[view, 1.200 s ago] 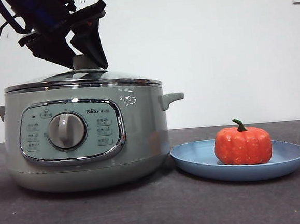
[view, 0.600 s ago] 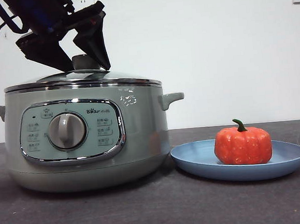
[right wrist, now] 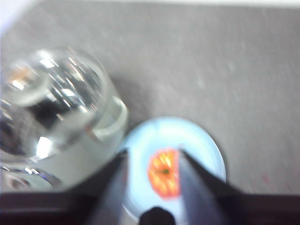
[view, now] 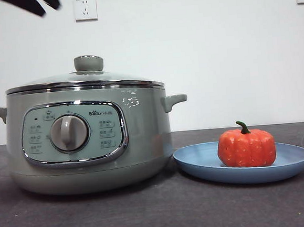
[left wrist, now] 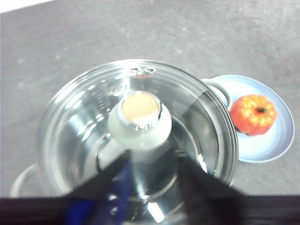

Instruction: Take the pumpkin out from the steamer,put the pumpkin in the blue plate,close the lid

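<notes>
The pale green steamer stands on the left of the table with its glass lid seated on the rim. The lid's knob is free. My left gripper hangs open high above the lid, its jaws apart and clear of the knob. In the front view it shows only as a black tip at the top left corner. The orange pumpkin sits upright in the blue plate, right of the steamer. My right gripper is open, high above the pumpkin and plate.
The dark grey table runs in front of the steamer and plate. Behind them is a white wall with sockets. The steamer's side handle reaches toward the plate. The right wrist view is blurred.
The left gripper, which stood around the lid's knob, has let go and risen up and to the left, almost out of the front view. The lid stays on the steamer.
</notes>
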`<action>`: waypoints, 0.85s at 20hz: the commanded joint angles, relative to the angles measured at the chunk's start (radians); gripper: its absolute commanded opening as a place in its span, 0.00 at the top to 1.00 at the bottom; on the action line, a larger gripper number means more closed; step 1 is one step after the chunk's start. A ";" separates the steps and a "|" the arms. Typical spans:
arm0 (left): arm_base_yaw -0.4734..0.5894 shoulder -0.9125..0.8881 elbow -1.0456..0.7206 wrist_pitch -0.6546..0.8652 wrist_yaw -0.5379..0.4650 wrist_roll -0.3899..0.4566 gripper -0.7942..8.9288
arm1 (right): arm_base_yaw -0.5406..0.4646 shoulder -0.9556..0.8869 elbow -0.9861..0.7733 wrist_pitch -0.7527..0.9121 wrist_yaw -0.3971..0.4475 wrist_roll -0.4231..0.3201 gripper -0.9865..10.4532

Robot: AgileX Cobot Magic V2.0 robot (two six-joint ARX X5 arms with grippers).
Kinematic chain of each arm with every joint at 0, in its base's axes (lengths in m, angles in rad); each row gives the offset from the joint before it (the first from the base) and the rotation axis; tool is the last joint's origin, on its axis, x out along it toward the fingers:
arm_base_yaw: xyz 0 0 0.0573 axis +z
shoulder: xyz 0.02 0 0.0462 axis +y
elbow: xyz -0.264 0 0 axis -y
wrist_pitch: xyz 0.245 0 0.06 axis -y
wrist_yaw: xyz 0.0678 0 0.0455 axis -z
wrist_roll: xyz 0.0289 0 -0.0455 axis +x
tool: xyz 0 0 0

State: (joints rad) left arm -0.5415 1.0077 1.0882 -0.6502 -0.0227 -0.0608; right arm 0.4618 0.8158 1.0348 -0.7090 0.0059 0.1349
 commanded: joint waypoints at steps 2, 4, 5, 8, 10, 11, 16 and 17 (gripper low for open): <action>-0.031 -0.146 -0.137 0.049 -0.032 0.003 0.93 | 0.042 -0.118 -0.147 0.135 0.074 -0.005 0.92; -0.044 -0.262 -0.236 0.097 -0.032 0.000 0.93 | 0.071 -0.200 -0.244 0.227 0.107 0.005 0.92; -0.048 -0.311 -0.274 0.111 -0.032 0.001 0.93 | 0.081 -0.234 -0.285 0.269 0.106 0.007 0.92; -0.048 -0.394 -0.302 0.074 -0.029 0.001 0.92 | 0.089 -0.254 -0.309 0.282 0.106 0.007 0.91; -0.048 -0.395 -0.302 0.065 -0.029 0.001 0.92 | 0.089 -0.254 -0.308 0.281 0.108 0.005 0.91; -0.048 -0.395 -0.302 0.065 -0.031 0.001 0.92 | 0.089 -0.254 -0.308 0.280 0.110 0.002 0.91; -0.048 -0.378 -0.302 0.064 -0.026 0.001 0.92 | 0.089 -0.254 -0.308 0.279 0.106 0.002 0.91; -0.048 -0.374 -0.302 0.065 -0.026 0.001 0.92 | 0.089 -0.253 -0.308 0.279 0.106 0.002 0.91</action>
State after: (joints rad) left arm -0.5858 0.6350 0.7918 -0.5861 -0.0498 -0.0612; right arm 0.5499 0.5632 0.7326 -0.4339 0.1085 0.1352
